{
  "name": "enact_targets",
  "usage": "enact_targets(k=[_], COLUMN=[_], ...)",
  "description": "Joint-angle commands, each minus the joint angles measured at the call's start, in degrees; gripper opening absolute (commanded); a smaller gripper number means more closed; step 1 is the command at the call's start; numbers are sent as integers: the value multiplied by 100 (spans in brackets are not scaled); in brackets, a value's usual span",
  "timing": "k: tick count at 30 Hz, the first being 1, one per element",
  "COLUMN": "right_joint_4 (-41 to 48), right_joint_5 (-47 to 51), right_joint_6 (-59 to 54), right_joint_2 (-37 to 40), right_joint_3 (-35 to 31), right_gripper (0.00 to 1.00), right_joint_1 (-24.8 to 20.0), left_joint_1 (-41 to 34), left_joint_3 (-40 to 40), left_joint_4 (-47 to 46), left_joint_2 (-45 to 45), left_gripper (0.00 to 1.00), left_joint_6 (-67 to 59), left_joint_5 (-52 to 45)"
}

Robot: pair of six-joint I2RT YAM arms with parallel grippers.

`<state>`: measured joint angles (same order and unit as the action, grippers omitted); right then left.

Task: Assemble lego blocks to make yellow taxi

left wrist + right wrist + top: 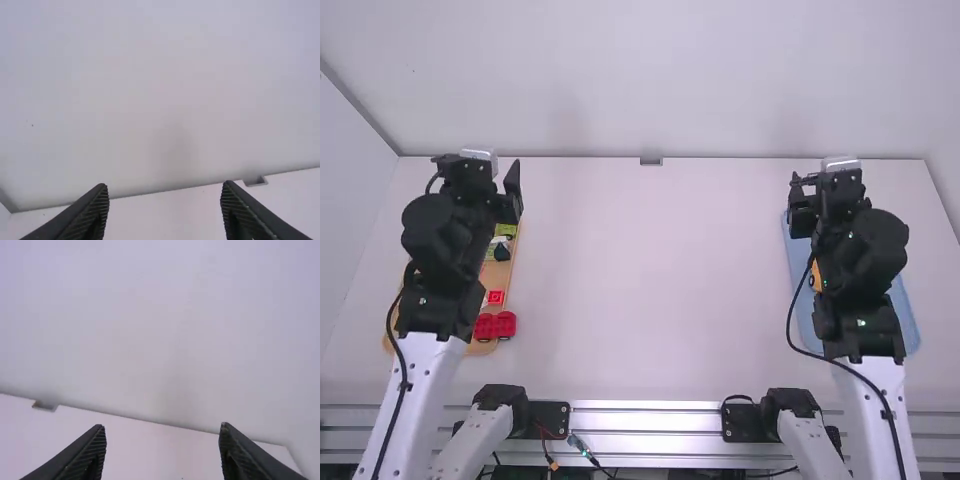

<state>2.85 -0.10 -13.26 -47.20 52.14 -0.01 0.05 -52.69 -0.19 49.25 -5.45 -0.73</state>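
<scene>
1. White table [650, 280] stretches between both arms to its far edge in the high view. The left gripper [478, 170] is near that edge, its arm above a tan tray [482, 349] with red blocks [495, 326] and green blocks [506, 230]; the right gripper [828, 178] matches, its arm above a blue tray [910, 325] with an orange piece [816, 277] (half hidden).
2. Left wrist view: fingers spread, table edge and notch [256, 181] ahead.
3. Right wrist view: fingers spread, a far corner beyond.

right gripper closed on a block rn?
No, the right gripper's fingers stand wide apart with nothing between them.
</scene>
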Motion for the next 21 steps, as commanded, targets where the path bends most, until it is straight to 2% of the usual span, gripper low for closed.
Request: enact_targets(k=[1, 7, 21], right_joint_4=[-219, -285, -285], right_joint_5=[10, 10, 10], right_joint_6=[626, 1326, 1326], right_joint_2=[340, 1109, 2816], right_joint_3=[-318, -1087, -2794], right_gripper=[52, 39, 9], right_joint_1=[1, 1, 1], left_joint_1=[-5, -5, -5], left_joint_3=[324, 1092, 2815], left_joint_4=[19, 19, 19], left_joint_2=[-354, -1122, -2846], left_gripper=[52, 39, 9], left_joint_6=[545, 545, 545], left_joint_5=[73, 73, 73])
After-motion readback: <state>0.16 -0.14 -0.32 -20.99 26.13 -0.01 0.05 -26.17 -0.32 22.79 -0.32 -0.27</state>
